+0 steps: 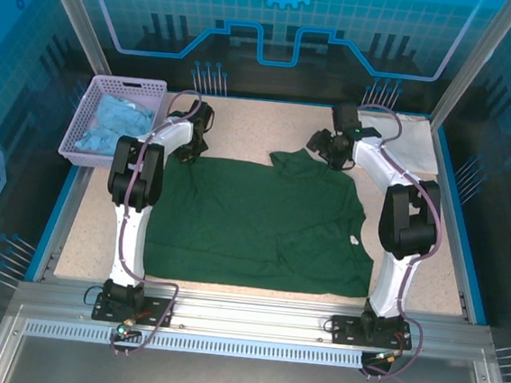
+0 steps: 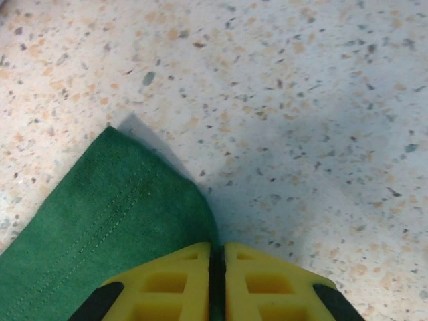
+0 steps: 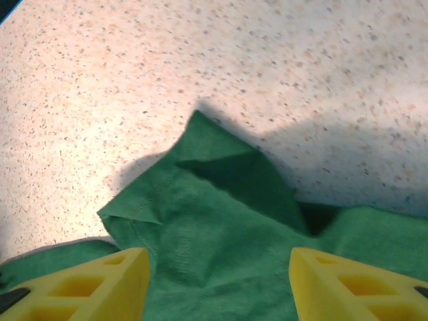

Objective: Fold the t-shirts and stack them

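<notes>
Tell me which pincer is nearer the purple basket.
Left. The left pincer is close beside the purple basket, shut on the green t-shirt; the right pincer, open, is far across the table.

The t-shirt (image 1: pixel 261 224) lies spread across the middle of the table (image 1: pixel 244 122), between the 2 arms (image 1: pixel 133 189). A basket (image 1: pixel 79 118) sits at the far left corner (a bundle of cloth (image 1: pixel 117 124) in it); a second shirt (image 1: pixel 419 139) lies at the far right corner.

One dark green t-shirt (image 1: pixel 261 224). One white t-shirt (image 1: pixel 416 142). One lilac plastic basket (image 1: pixel 130 83), holding one bundle of light blue cloth (image 1: pixel 117 124). Two robot arms: left arm (image 1: pixel 135 200), right arm (image 1: pixel 405 235). One speckled surface (image 1: pixel 244 127).
</notes>
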Available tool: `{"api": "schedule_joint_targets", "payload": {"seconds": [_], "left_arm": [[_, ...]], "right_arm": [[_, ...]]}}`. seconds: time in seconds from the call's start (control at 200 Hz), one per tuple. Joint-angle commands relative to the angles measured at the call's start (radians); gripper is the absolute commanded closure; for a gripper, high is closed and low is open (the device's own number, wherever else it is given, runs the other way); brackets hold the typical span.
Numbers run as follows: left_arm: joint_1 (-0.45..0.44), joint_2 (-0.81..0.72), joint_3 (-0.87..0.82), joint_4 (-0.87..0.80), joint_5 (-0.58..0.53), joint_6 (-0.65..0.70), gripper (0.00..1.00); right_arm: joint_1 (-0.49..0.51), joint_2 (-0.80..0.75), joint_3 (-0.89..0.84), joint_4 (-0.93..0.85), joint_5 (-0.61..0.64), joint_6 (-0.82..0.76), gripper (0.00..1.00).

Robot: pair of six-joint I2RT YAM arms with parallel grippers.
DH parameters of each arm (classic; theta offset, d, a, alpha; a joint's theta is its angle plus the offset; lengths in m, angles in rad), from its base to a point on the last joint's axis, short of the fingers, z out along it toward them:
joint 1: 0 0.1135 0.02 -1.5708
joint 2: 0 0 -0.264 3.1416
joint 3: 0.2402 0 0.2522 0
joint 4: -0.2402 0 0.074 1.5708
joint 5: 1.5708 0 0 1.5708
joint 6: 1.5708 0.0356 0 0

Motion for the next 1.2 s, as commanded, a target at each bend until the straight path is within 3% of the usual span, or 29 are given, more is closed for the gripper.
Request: {"api": "schedule_joint_targets", "payload": {"seconds": [0.0,0.29,0.535,0.795,1.085,1.196], "left_arm": [[-0.014,-0.042,-0.021,0.061,-0.010,0.041,0.88],[-0.017,-0.062,-0.064,0.112,0.010,0.063,0.90],[-0.019,-0.064,-0.075,0.133,0.028,0.076,0.90],[-0.018,-0.062,-0.076,0.144,0.034,0.085,0.91],[-0.019,-0.066,-0.084,0.142,0.031,0.085,0.91],[-0.019,-0.067,-0.085,0.140,0.031,0.085,0.91]], "right_arm": [[0.032,0.084,0.113,-0.192,0.058,-0.064,0.37],[0.007,0.380,0.518,-0.414,0.129,-0.176,0.42],[0.012,0.497,0.616,-0.402,0.064,-0.286,0.43],[0.032,0.356,0.377,-0.235,-0.005,-0.313,0.47],[0.051,0.281,0.289,-0.186,-0.025,-0.355,0.46],[0.053,0.299,0.306,-0.204,-0.025,-0.368,0.51]]}}
